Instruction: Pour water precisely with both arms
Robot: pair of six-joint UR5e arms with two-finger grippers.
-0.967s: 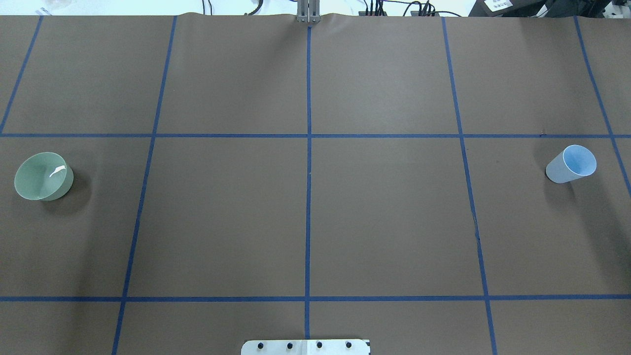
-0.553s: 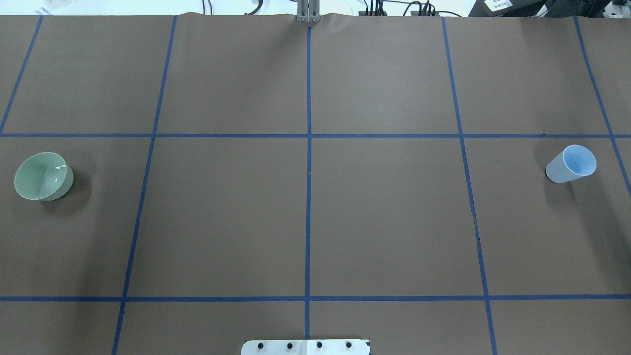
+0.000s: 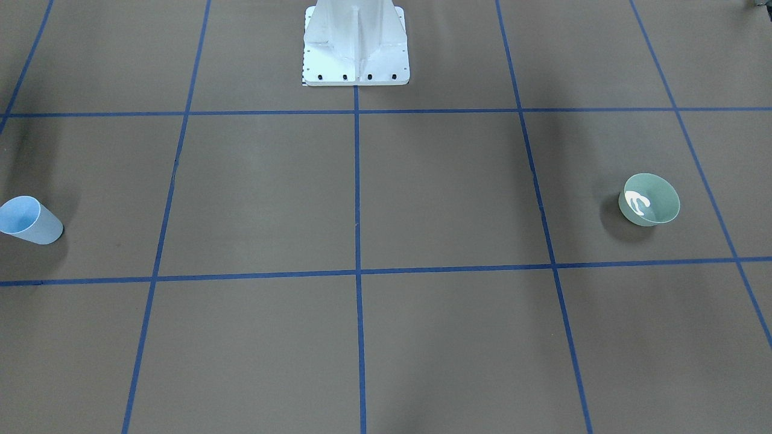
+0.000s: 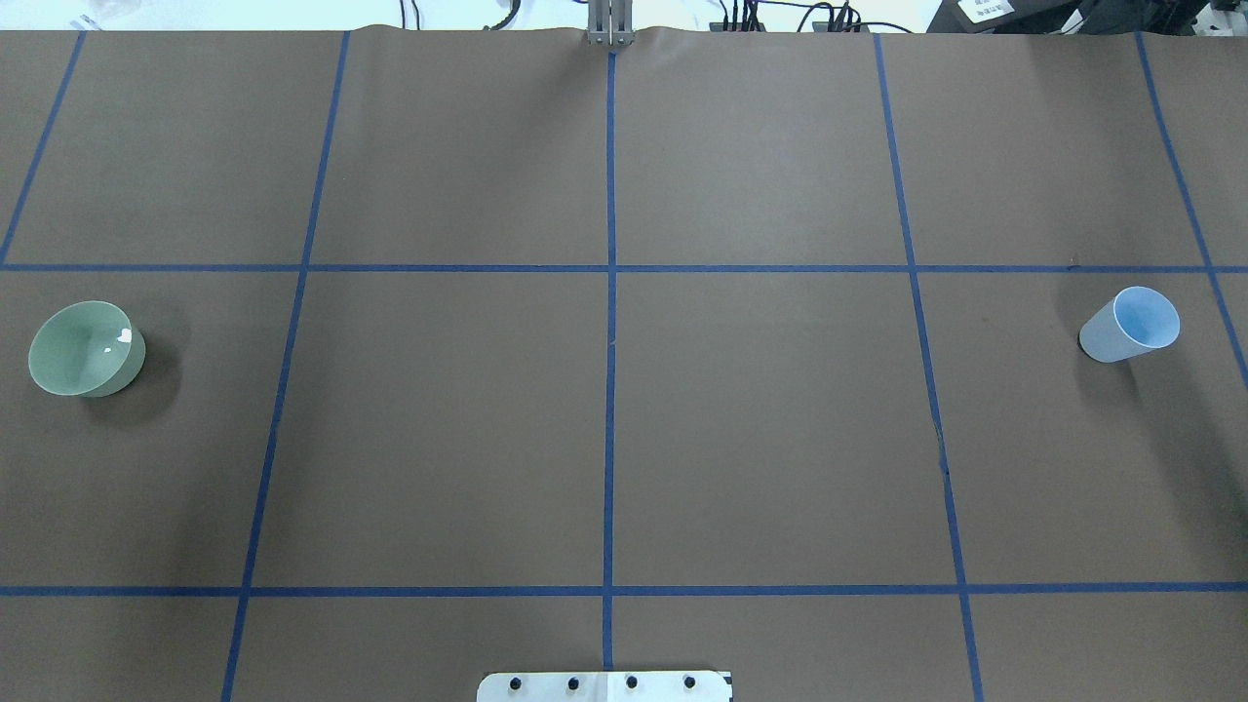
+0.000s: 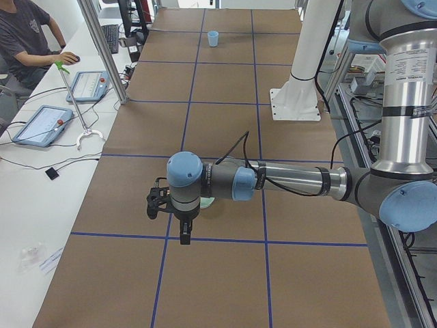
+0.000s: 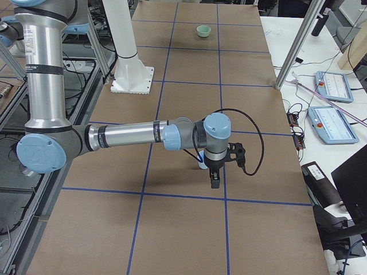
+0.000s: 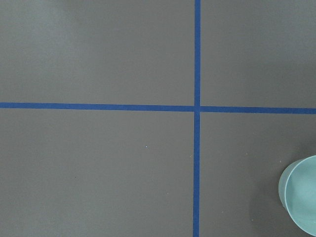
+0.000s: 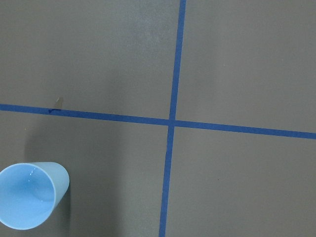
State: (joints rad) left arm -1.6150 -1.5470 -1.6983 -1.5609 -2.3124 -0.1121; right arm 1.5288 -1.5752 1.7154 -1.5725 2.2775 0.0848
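A pale green bowl (image 4: 86, 348) stands at the table's left side; it also shows in the front view (image 3: 649, 199) and at the left wrist view's lower right (image 7: 301, 197). A light-blue cup (image 4: 1129, 325) stands upright at the right side, also in the front view (image 3: 27, 220) and the right wrist view (image 8: 30, 195). My left gripper (image 5: 184, 236) hangs above the table beside the bowl (image 5: 207, 202). My right gripper (image 6: 215, 182) hangs beside the cup (image 6: 202, 165). Both show only in the side views, so I cannot tell whether they are open or shut.
The white pedestal (image 3: 356, 42) stands at the robot's edge of the brown, blue-taped table (image 4: 760, 429). An operator (image 5: 27, 41) sits at a side bench with tablets (image 5: 42, 124).
The bright glint inside the green bowl has shrunk to a small spot. The bowl and the cup have not moved.
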